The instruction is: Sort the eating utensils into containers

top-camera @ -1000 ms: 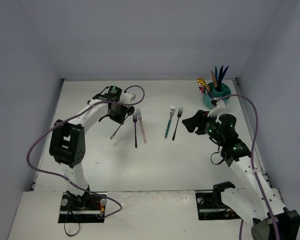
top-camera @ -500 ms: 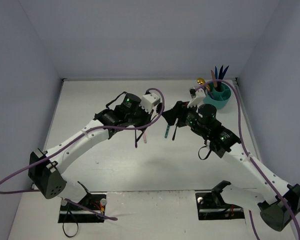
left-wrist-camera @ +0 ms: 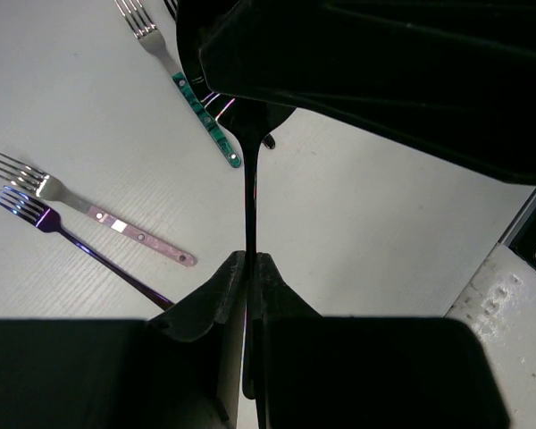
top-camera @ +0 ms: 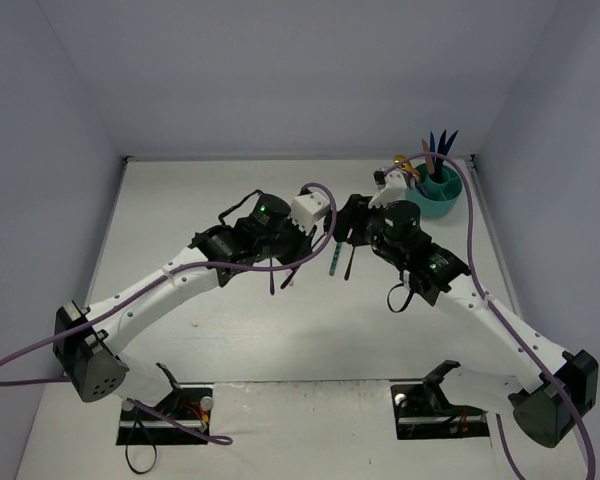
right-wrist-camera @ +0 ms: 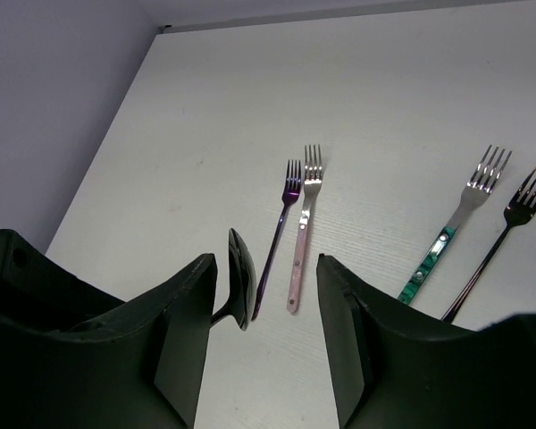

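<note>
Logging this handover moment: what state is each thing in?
left gripper: shut on the black spoon
right gripper: open, jaws either side of the spoon's bowl
black spoon: held off the table
purple fork, pink-handled fork, teal-handled fork, black fork: lying flat
teal caddy: upright, utensils standing in it

L claw [left-wrist-camera: 250,261], R claw [right-wrist-camera: 266,268] jam ctr over forks [right-wrist-camera: 302,241]; far-L table [top-camera: 170,195] open.
</note>
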Available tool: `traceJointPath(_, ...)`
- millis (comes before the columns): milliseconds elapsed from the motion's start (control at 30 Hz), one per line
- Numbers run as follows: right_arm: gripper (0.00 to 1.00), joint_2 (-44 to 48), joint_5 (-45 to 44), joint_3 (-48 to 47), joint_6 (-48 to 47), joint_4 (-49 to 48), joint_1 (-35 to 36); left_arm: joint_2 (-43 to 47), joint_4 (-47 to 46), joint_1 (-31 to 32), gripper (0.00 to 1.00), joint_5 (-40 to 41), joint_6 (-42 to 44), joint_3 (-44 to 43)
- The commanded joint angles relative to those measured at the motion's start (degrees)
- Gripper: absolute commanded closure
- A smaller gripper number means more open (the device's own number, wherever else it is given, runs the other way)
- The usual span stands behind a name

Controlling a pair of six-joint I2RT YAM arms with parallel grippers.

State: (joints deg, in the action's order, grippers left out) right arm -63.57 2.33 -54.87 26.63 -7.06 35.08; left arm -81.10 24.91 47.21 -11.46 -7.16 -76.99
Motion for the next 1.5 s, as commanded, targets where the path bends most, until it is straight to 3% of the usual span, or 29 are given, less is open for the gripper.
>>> traceJointPath(0, 0.59, -0.8, -1.9, -3.3, -1.0, -4.0, 0.7, 1.6, -3.9, 0.4, 1.00, 1.0, -0.8, -2.8)
traceJointPath(200, 0.77, -1.5, -1.9, -2.5, -1.6, -3.9, 0.9, 0.5, -3.4, 0.5, 1.00, 1.2, -0.8, -4.0)
traceJointPath(367, 1.00, -1.4, -2.5, -2.1, -2.9, -3.9, 0.9, 0.1, -2.9, 0.6, 1.00, 1.6, -1.1, -4.2)
traceJointPath(433, 1.00, -1.1, -4.9, -2.0, -4.1, -3.8, 0.9, -0.1, -2.6, 0.5, 0.99, 2.7, -1.6, -4.4)
traceJointPath(467, 1.00, -0.9, -5.6, -2.1, -5.1, -3.5, 0.9, -0.2, -2.3, 0.6, 0.88, 3.8, -1.9, -4.3)
traceJointPath(533, 1.00, -0.6, -8.1, -2.8, -6.8, -2.6, 0.8, -0.5, -1.9, 0.4, 0.58, 6.1, -2.4, -4.2)
traceJointPath(600, 1.00, -0.5, -11.7, -3.9, -10.1, -1.7, 0.7, -0.5, -1.3, 0.3, 0.45, 8.7, -3.3, -4.0)
traceJointPath(667, 1.00, -0.6, -16.8, -5.8, -13.1, -0.6, 0.6, -0.4, -0.5, -0.5, 0.38, 11.6, -4.5, -3.9)
traceJointPath(833, 1.00, -3.1, -29.6, -10.3, -23.9, -0.4, -1.4, 1.7, 1.9, -6.9, 0.35, 12.1, -9.0, -2.7)
traceJointPath(967, 1.00, -6.9, -30.9, -15.8, -29.3, -1.2, -8.7, 6.3, 1.7, -17.8, 0.33, 7.7, -10.9, 0.5)
traceJointPath(1133, 1.00, -12.4, -32.9, -20.6, -37.2, -6.8, -15.8, 11.0, 1.2, -25.9, 0.29, 6.2, -8.4, 4.6)
traceJointPath(1267, 1.00, -16.6, -33.9, -22.7, -41.8, -13.1, -19.9, 13.3, -0.6, -30.4, 0.28, 3.7, -6.0, 8.8)
traceJointPath(1467, 1.00, -22.0, -33.9, -24.3, -45.8, -20.4, -25.0, 16.3, -3.6, -31.4, 0.28, 5.4, -4.3, 14.4)
